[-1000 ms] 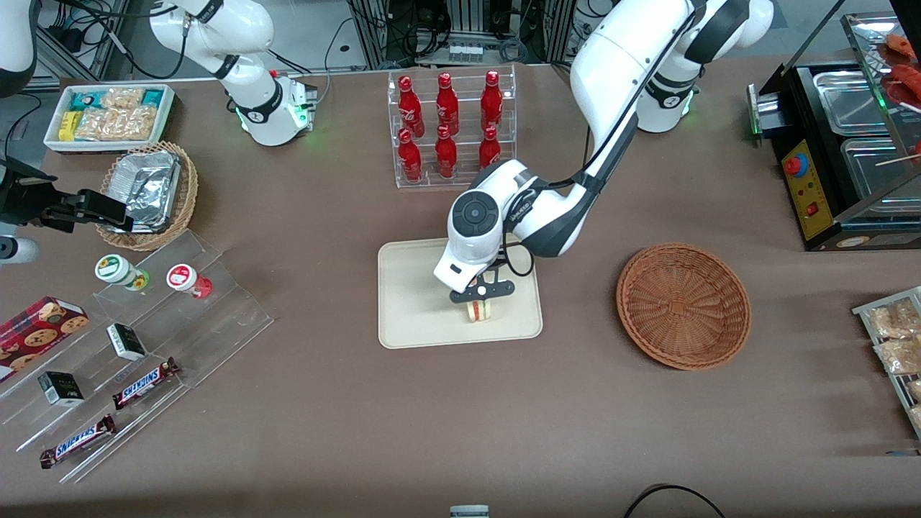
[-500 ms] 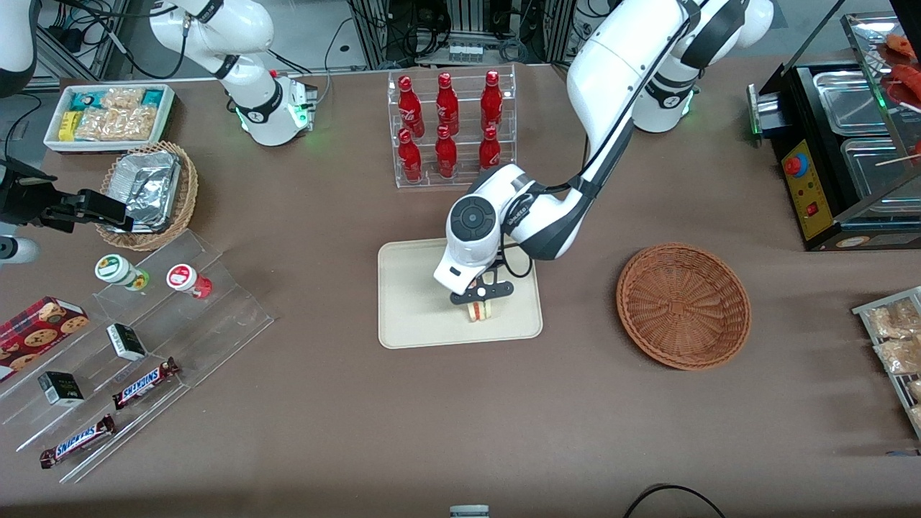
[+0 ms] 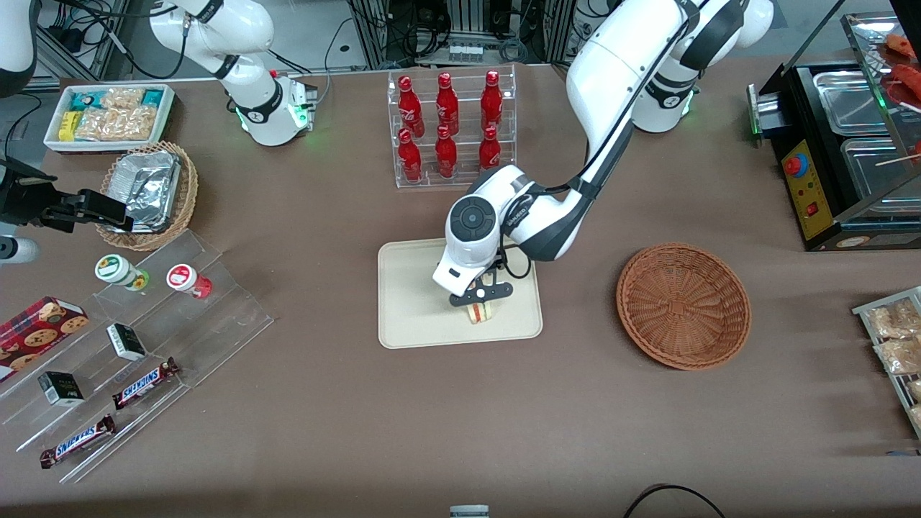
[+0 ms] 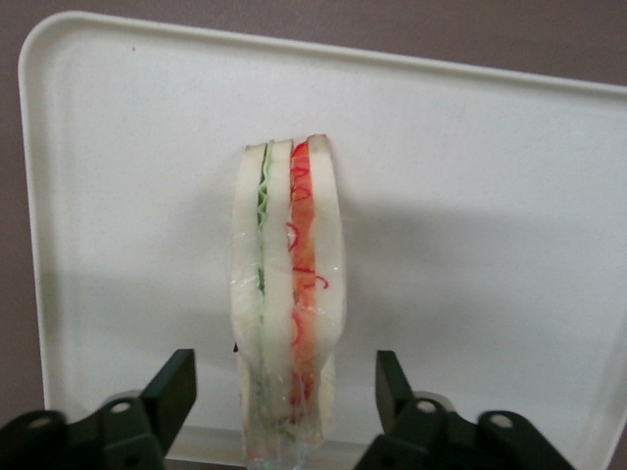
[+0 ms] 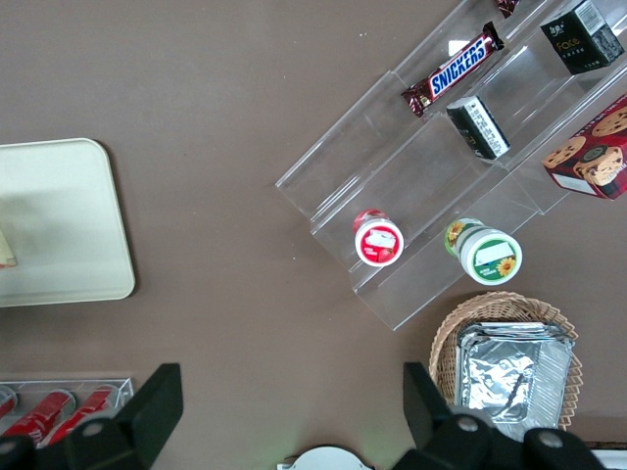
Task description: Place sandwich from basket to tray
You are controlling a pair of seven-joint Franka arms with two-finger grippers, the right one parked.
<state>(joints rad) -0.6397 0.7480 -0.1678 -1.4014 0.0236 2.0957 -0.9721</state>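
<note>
The sandwich (image 3: pixel 479 312) (image 4: pixel 287 294) stands on its edge on the cream tray (image 3: pixel 410 302) (image 4: pixel 470 196), with red and green filling lines showing between pale bread slices. My left gripper (image 3: pixel 481 301) (image 4: pixel 284 387) hangs just over it, open, with one finger on each side and a clear gap between the fingers (image 4: pixel 174 384) and the bread. The reddish-brown wicker basket (image 3: pixel 683 305) sits empty on the table toward the working arm's end.
A clear rack of red bottles (image 3: pixel 450 128) stands just past the tray, farther from the front camera. Tiered acrylic shelves with snacks (image 3: pixel 129 345) and a tan basket with a foil container (image 3: pixel 147 188) lie toward the parked arm's end. A black warmer (image 3: pixel 842 144) stands beside the basket's end.
The gripper has opened over the sandwich; the sandwich stays put on the tray.
</note>
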